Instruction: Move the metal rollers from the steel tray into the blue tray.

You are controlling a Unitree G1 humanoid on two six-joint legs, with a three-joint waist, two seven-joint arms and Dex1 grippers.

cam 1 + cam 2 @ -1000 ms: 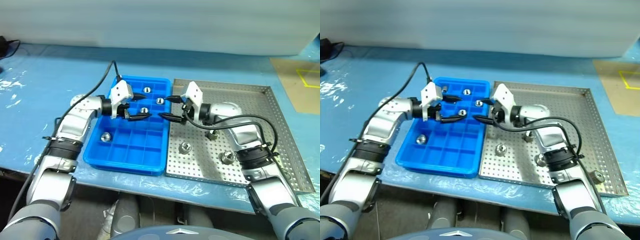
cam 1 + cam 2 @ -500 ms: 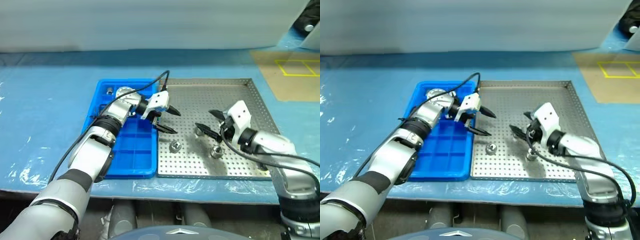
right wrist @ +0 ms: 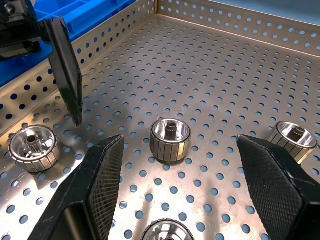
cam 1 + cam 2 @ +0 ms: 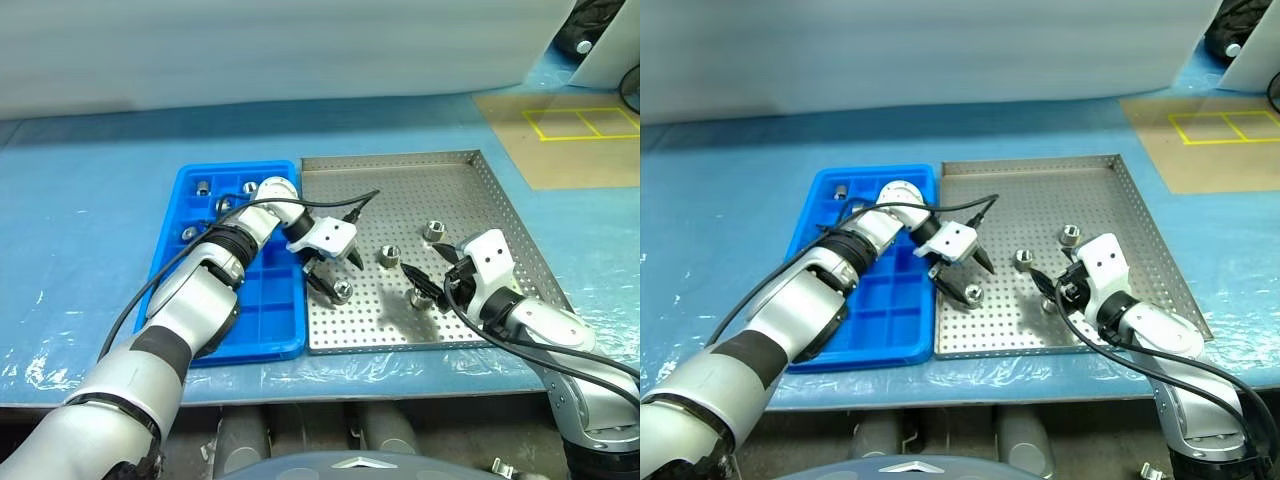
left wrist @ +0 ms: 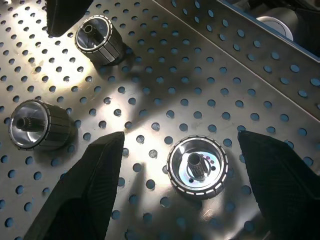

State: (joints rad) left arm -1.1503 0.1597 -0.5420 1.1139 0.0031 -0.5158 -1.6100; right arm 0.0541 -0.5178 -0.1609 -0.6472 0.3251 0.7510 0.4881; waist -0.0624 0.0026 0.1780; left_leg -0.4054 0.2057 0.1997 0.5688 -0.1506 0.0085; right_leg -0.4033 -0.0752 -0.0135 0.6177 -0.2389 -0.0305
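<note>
The steel tray (image 4: pixel 500 215) holds several metal rollers. My left gripper (image 4: pixel 338 278) reaches across from the blue tray (image 4: pixel 265 335) side and is open, its fingers low on either side of one roller (image 5: pixel 197 167) near the steel tray's left rim, apart from it. My right gripper (image 4: pixel 422 256) is open over the near right part of the steel tray, with a roller (image 3: pixel 170 139) on the floor ahead between its fingers and another roller (image 4: pixel 420 298) just below it. A third roller (image 4: pixel 435 230) stands farther back. Several rollers (image 4: pixel 201 187) lie in the blue tray's far compartments.
Both trays sit side by side on a table under blue plastic sheeting (image 4: pixel 90 220). The left arm's black cable (image 4: pixel 345 208) loops over the steel tray's left part. A brown board with yellow lines (image 4: pixel 560 140) lies at the far right.
The camera has swung right. My left gripper has left the blue tray, crossed onto the steel tray and dropped around a roller. My right gripper has drawn back to the near right.
</note>
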